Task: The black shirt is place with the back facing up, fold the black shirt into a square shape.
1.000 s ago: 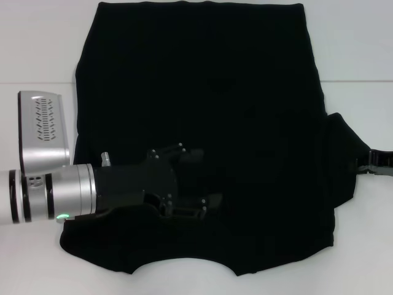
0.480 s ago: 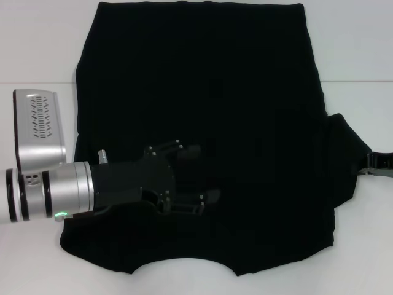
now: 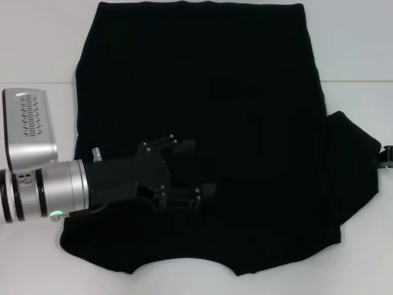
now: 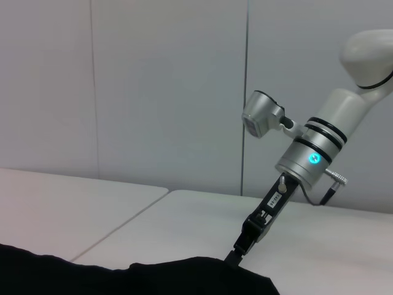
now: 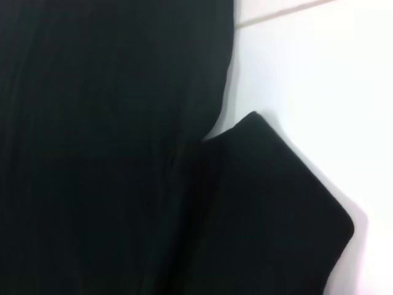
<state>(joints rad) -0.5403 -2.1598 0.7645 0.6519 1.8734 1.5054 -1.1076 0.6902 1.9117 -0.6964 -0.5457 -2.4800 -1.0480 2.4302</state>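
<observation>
the black shirt lay spread flat on the white tabletop, its long axis running from the collar edge nearest the robot to the hem at the far side. the left side looked already folded in, leaving a straight edge there, while the right sleeve stuck out over bare tabletop. the left end effector hovered well above the near-left part of the shirt, its fingers spread apart and holding nothing, with cloth lying beneath and ahead of it. the right end effector sat at the tip of the right sleeve, barely inside the head view's edge; whether it was gripping the cloth could not be told. the right arm was the nearer one to that unfolded sleeve, and the next fold likely needed it carried inward across the body. open tabletop surrounded the shirt on the right and far sides.
</observation>
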